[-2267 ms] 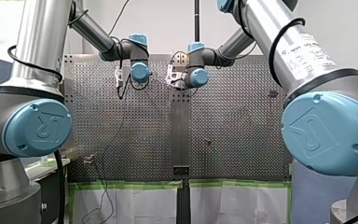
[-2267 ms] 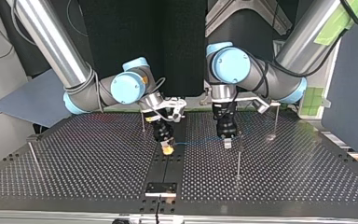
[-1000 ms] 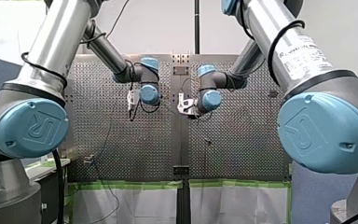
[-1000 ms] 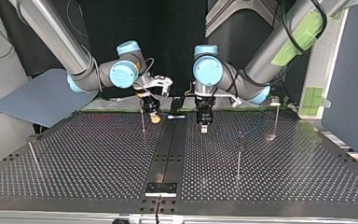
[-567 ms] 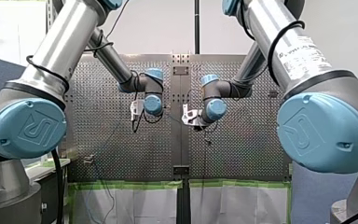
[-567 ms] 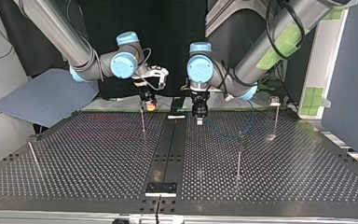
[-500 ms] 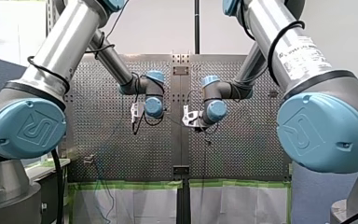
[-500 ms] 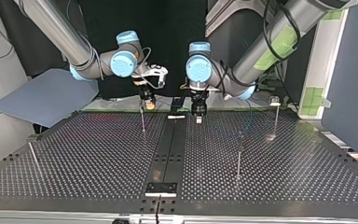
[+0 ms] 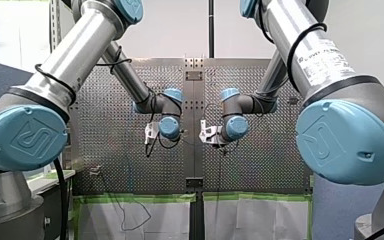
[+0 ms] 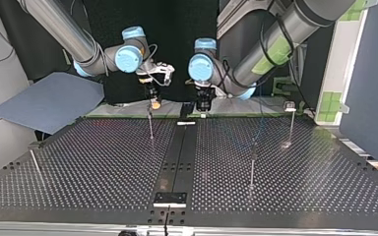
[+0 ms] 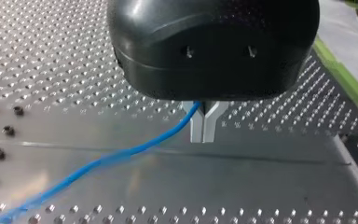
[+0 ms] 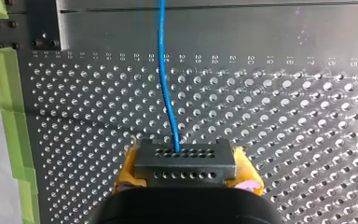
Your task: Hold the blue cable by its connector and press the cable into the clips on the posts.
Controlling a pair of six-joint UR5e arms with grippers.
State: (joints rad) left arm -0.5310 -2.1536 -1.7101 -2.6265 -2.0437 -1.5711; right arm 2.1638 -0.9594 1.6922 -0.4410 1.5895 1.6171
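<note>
Your right claw (image 12: 186, 175) grips the connector (image 12: 185, 158), your left claw (image 11: 203, 126) pinches the blue cable (image 11: 135, 149) — both held high at the top view's upper centre, likely to clear the posts (image 10: 252, 169).

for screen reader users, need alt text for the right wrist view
My right gripper, with yellow pads, is shut on a dark connector, and the blue cable runs from it straight ahead over the perforated table, whose edge carries green tape.
</note>
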